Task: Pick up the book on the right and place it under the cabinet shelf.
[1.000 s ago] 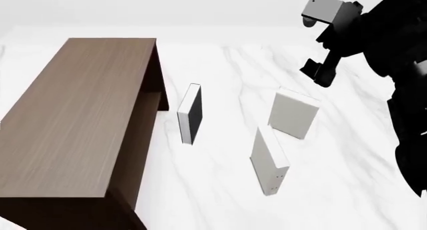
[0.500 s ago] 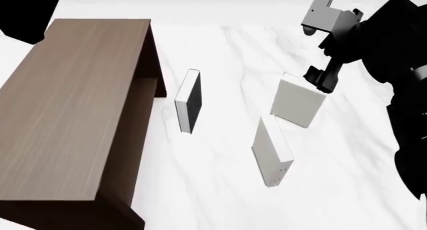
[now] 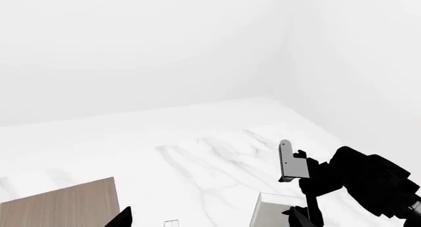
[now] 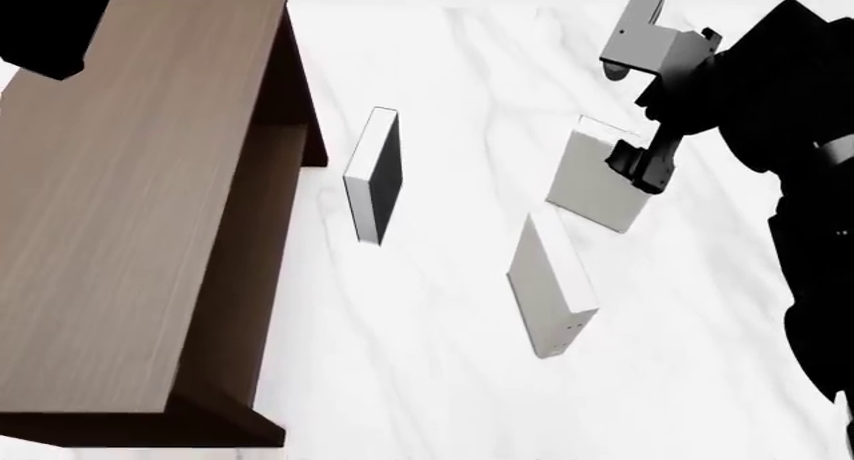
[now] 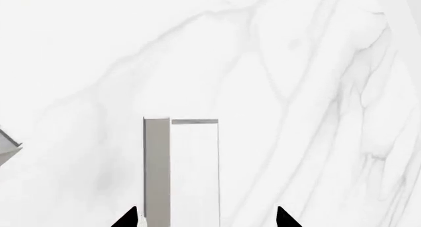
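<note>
The right gripper (image 4: 638, 166) is now sitting at the top far corner of the plain off-white book (image 4: 594, 187), and a second ago it was already close to it. In the right wrist view the two dark fingertips (image 5: 128, 218) are standing wide apart, one on each side of the upright book (image 5: 181, 172), with nothing pinched yet. So the approach is looking nearly finished, and closing on the cover is probably the step in hand, though from the head view it is hard to say whether a pad is already touching.

The book is standing on the white marble table (image 4: 441, 310), on the right, apart from the dotted-edge pale book (image 4: 550, 290) in front of it and the black-faced book (image 4: 374, 175) nearer the dark-brown cabinet (image 4: 134, 200). The cabinet shelf (image 4: 274, 170) is showing only as a sliver at the open side.

The whole view is also shifting: the cabinet is filling more of the left side than before. The left gripper (image 3: 123, 218) is barely entering its own view, so I cannot tell its opening.
</note>
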